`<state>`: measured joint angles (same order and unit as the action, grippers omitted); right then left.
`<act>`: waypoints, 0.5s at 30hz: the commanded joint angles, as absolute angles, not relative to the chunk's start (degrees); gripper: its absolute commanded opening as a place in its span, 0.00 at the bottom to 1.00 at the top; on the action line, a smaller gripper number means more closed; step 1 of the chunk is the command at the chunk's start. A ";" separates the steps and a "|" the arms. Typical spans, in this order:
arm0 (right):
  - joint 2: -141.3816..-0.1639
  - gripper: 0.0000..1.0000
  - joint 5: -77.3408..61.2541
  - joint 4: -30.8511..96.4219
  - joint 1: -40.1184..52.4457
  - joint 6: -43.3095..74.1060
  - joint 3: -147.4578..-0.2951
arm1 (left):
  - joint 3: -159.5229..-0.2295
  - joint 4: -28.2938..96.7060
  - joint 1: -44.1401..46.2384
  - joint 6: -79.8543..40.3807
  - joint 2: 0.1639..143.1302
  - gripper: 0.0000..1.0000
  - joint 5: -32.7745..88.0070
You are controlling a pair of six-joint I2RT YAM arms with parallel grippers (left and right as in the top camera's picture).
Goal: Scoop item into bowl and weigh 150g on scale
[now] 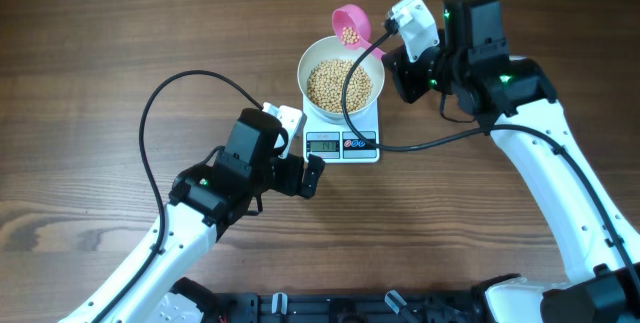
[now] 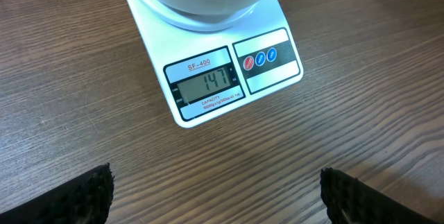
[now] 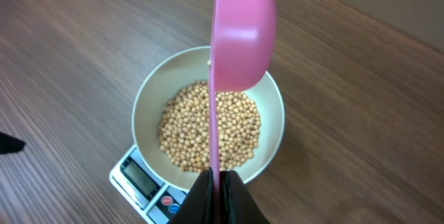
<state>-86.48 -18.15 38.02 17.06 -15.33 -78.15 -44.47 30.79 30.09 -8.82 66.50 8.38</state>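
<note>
A white bowl [image 1: 341, 81] holding tan beans [image 1: 341, 84] rests on the small white scale [image 1: 343, 143]. In the left wrist view the scale [image 2: 208, 78] shows 147 on its display, under the bowl [image 2: 201, 5]. My right gripper [image 3: 220, 177] is shut on the handle of a pink scoop [image 3: 239, 33], held tilted above the bowl [image 3: 208, 116] and beans [image 3: 208, 130]. From overhead the scoop [image 1: 352, 29] holds a few beans at the bowl's far rim, near the right gripper [image 1: 395, 48]. My left gripper [image 2: 218, 186] is open and empty, near the scale's front; overhead the left gripper [image 1: 310, 175] sits left of the display.
Wooden table [image 1: 100, 53] lies all around. A black cable [image 1: 370, 123] from the right arm crosses over the bowl and scale. Another cable [image 1: 165, 98] loops left of the left arm.
</note>
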 commanded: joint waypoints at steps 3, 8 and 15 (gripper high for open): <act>-86.80 0.04 -15.29 38.17 17.67 -18.37 -79.18 | -45.65 30.68 30.44 -8.12 66.81 1.00 8.05; -86.80 0.04 -15.86 38.17 18.20 -19.42 -79.15 | -45.65 30.68 30.44 -8.12 66.83 1.00 8.05; -86.80 0.04 -12.71 38.39 18.31 -18.74 -79.18 | -45.65 30.68 30.44 -8.12 66.81 1.00 8.05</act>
<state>-86.48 -15.84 38.63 17.98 -18.35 -78.15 -44.47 30.79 30.09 -8.82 66.50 8.38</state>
